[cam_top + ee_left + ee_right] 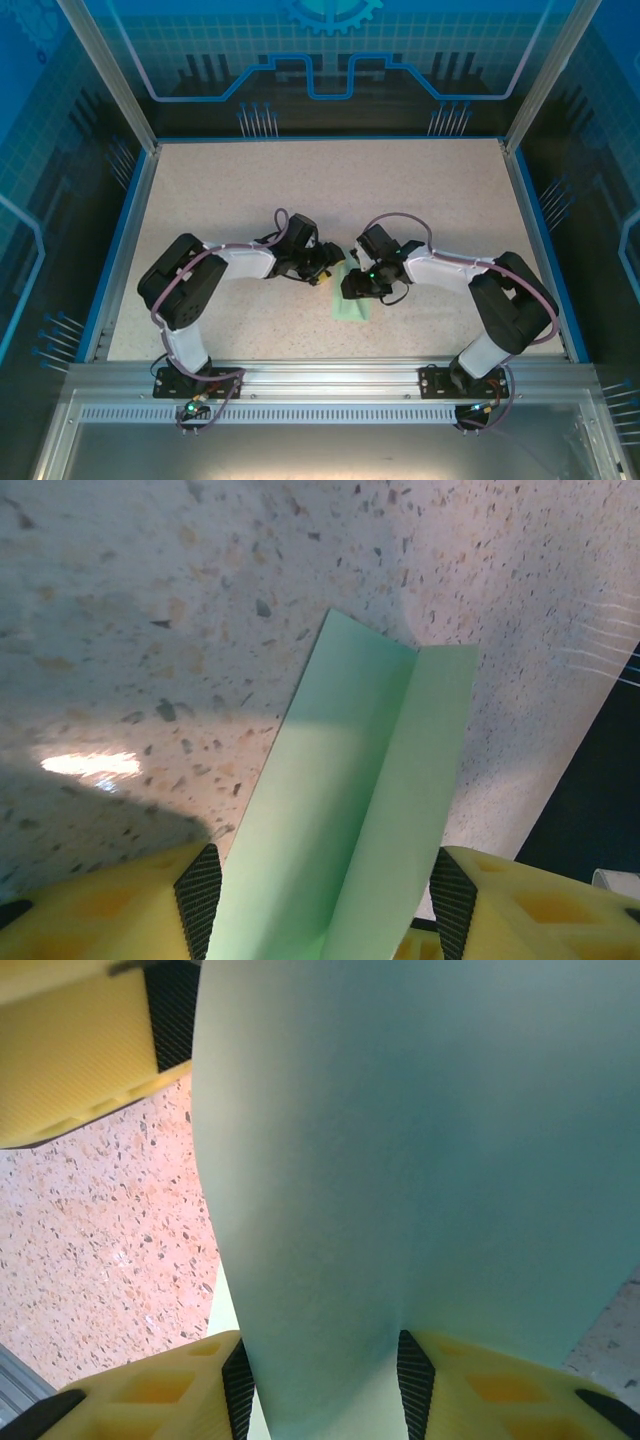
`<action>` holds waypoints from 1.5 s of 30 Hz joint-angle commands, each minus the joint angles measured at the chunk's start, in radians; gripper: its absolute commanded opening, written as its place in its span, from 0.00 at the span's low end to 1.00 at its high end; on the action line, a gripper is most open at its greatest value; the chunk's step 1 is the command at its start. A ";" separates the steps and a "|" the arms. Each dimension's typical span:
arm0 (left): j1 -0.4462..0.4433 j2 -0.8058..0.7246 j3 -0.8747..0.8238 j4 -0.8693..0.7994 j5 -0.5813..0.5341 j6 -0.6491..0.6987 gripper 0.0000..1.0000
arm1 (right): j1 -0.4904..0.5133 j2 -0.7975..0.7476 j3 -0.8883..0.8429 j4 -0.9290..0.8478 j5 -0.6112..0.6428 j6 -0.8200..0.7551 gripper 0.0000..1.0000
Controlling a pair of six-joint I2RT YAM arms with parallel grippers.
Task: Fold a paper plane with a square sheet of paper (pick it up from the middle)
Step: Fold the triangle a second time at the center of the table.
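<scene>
The paper is in the middle of the worktop, a little to the near side, between the two arms, which meet there from left and right. It is pale green and folded along a central crease into a long strip with two flaps.

The left pincer stands apart. Its black pads sit one on each side of the strip, and the paper runs between them without being squeezed.

The right pincer is part open around the paper, which bulges wide in front of the camera and narrows where it passes between the two pads. In the right wrist view, one yellow finger of the left pincer is just beside the paper's edge.

I cannot tell whether the strip's near end rests on the worktop.
</scene>
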 commanded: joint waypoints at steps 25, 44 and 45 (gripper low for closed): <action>-0.008 0.041 0.054 0.078 0.151 0.024 0.46 | -0.048 -0.228 -0.091 0.014 -0.006 -0.006 0.64; -0.022 0.024 0.094 -0.055 0.153 0.020 0.22 | 0.411 -0.328 -0.051 -0.137 0.538 -0.082 0.69; -0.022 0.023 0.093 -0.057 0.151 0.021 0.22 | 0.430 -0.302 -0.038 -0.139 0.551 -0.081 0.70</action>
